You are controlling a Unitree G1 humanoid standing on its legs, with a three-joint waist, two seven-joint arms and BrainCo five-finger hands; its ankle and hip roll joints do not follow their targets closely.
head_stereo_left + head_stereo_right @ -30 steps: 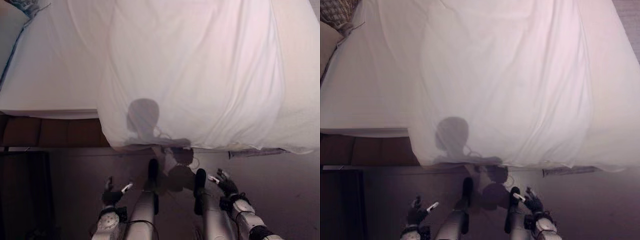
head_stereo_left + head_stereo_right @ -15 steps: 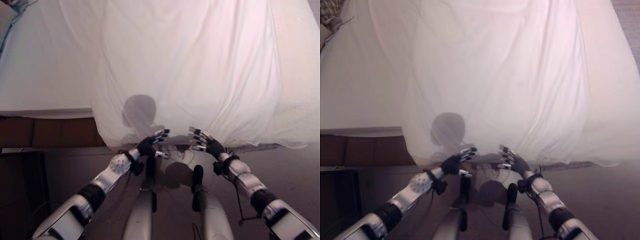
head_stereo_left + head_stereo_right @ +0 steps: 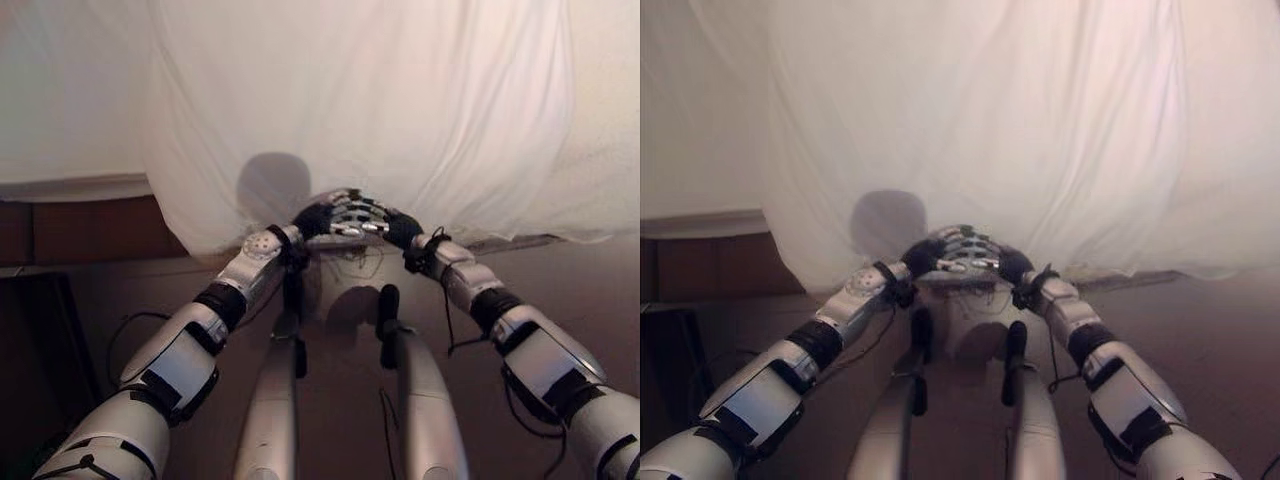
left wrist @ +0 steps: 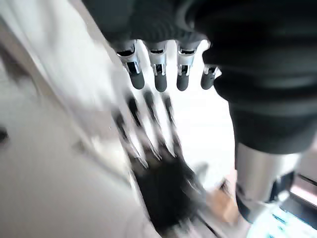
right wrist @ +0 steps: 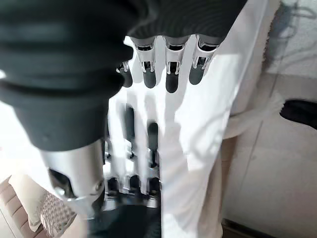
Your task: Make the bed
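Note:
A white duvet covers the bed and hangs over its near side, almost down to the floor. To its left lies the bare white sheet of the mattress. My left hand and right hand meet at the middle of the duvet's hanging lower edge, fingertips facing and overlapping against the cloth. In the left wrist view my fingers are relaxed, with the right hand beyond them. The right wrist view has my fingers loose over the white cloth, facing the left hand. Neither hand pinches cloth.
The brown bed base is exposed under the sheet at the left. A dark piece of furniture stands on the floor at the lower left. A pale strip pokes out under the duvet's edge at the right.
Both arms rose from beside my legs and reached forward, and the hands came together at the duvet's lower edge. The camera has moved closer to the bed.

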